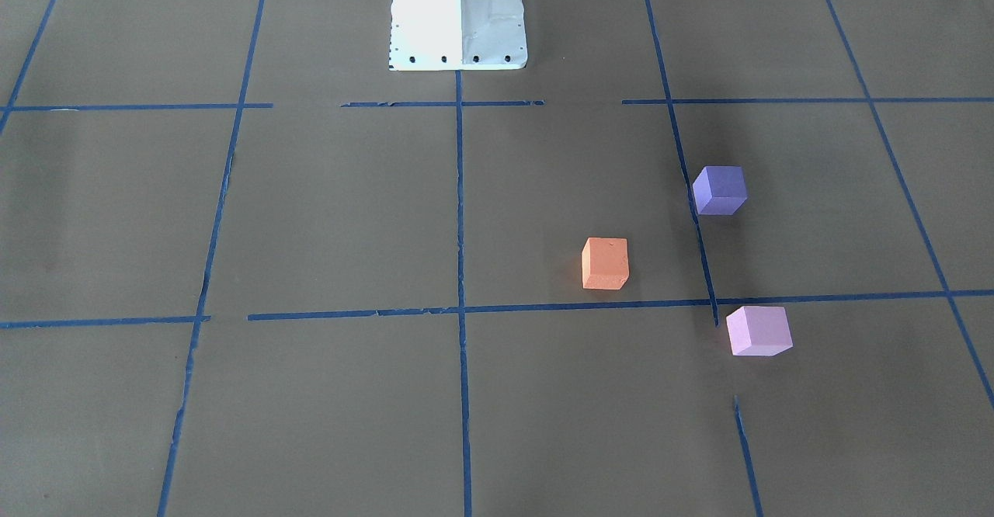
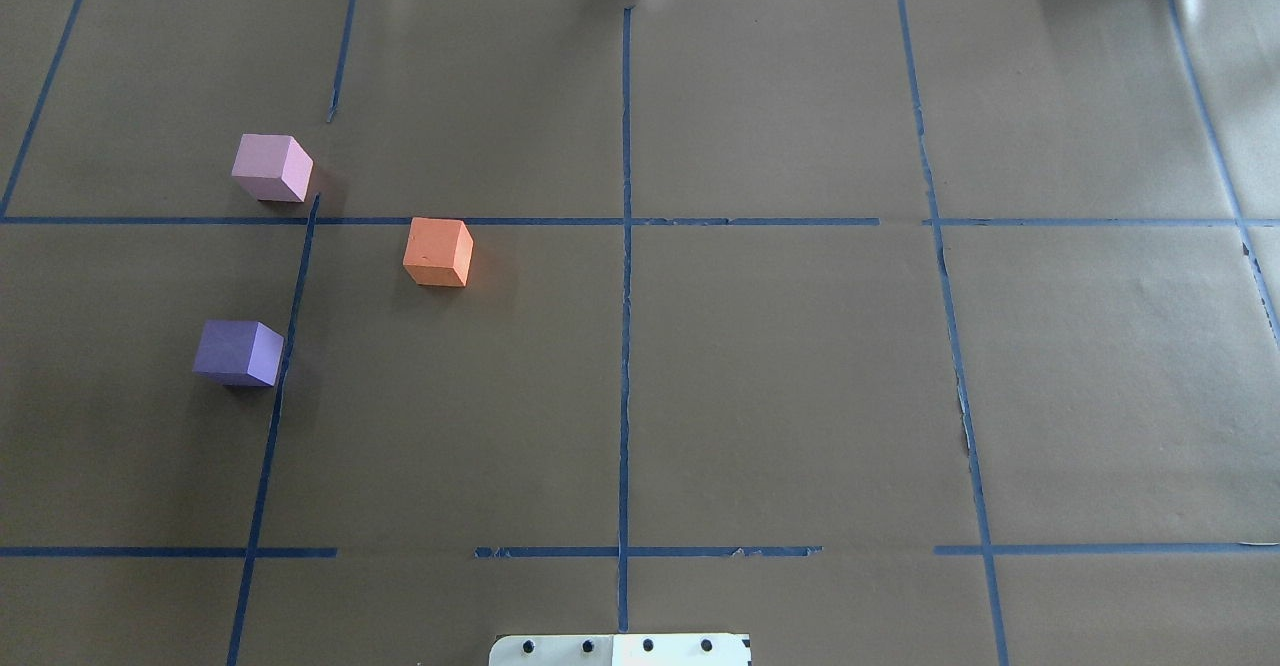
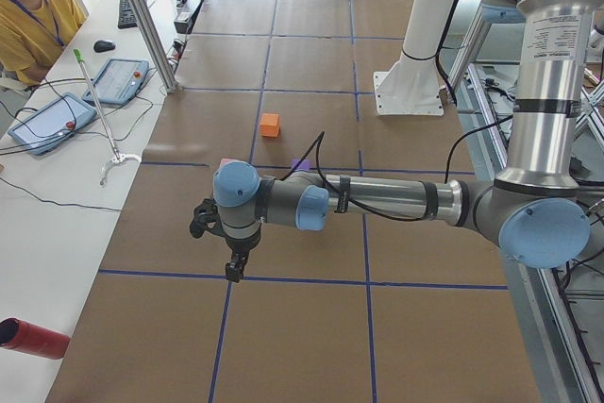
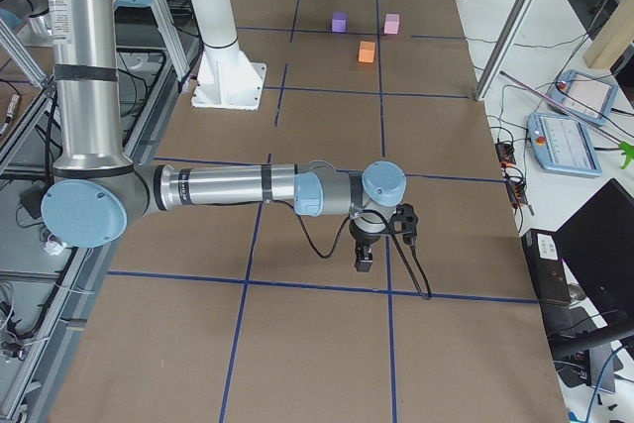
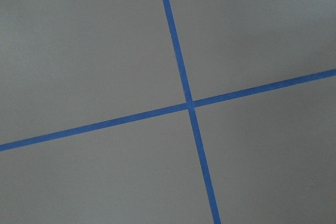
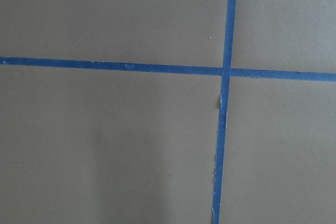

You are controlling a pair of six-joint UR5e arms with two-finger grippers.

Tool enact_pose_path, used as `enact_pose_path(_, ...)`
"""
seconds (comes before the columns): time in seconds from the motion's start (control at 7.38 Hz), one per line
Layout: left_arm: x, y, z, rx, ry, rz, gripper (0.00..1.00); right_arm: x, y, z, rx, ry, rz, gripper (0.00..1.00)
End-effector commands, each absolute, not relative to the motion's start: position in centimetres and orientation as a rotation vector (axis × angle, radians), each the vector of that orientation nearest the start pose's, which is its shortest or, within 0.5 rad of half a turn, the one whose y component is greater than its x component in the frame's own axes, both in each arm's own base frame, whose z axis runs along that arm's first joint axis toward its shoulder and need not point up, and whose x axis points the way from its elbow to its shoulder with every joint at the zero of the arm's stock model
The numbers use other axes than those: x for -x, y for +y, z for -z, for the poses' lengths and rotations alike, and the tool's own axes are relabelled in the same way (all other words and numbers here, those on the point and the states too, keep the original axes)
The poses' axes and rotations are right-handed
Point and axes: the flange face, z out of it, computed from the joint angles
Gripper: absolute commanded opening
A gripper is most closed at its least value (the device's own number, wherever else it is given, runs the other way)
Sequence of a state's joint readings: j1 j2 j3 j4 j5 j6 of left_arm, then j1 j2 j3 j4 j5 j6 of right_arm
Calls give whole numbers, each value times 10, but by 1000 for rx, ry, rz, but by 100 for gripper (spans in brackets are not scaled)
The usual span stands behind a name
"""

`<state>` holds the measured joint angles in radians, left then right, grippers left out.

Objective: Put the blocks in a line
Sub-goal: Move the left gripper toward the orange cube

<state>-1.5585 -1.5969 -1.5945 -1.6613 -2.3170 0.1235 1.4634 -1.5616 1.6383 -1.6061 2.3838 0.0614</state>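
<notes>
Over the brown-papered table (image 2: 760, 396), the left gripper (image 3: 233, 273) and right gripper (image 4: 364, 263) point down at opposite ends, likely a waiting pose; I cannot tell how wide their fingers stand. Well apart from both, nearer the left fingers, the orange block (image 2: 438, 252), purple block (image 2: 238, 352) and pink block (image 2: 271, 167) lie in a loose triangle, not yet lined up.

Three matt, foam-like blocks (image 2: 438, 252) lie on matt brown paper (image 2: 780, 376).

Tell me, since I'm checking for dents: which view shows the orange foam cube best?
Overhead exterior: the orange foam cube is large, sharp and unobstructed. Front-facing is nearly as good. Both side views show it small and distant. Neither wrist view shows it.
</notes>
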Motion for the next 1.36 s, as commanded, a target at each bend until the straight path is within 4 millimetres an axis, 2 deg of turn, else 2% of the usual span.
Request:
enact_pose_path(0.0, 59, -512, -627, -173, 737, -178, 100, -7, -501, -622, 30, -813, 60, 100)
enact_pose_path(0.14, 58, -518, -618, -211, 736, -196, 100, -7, -501, -622, 30, -813, 60, 100)
enact_pose_path(0.41, 50, -529, -584, -468, 723, -291, 100, -7, -501, -622, 30, -813, 60, 100)
enact_pose_path(0.54, 16, -532, -570, -502, 780, -296, 100, -7, -501, -622, 30, -813, 60, 100)
enact_pose_path(0.68, -33, -536, -549, -478, 854, -301, 100, -7, -501, -622, 30, -813, 60, 100)
enact_pose_path(0.81, -96, -552, -491, -458, 917, -281, 100, -7, -501, -621, 28, -814, 61, 100)
enact_pose_path(0.95, -161, -566, -444, -380, 999, -204, 100, -7, -501, -622, 30, -813, 60, 100)
enact_pose_path(1.08, -234, -569, -398, -323, 1037, -145, 100, -7, -501, -621, 28, -814, 61, 100)
enact_pose_path(1.22, -297, -573, -358, -287, 1015, -83, 100, -7, -501, -622, 30, -813, 60, 100)
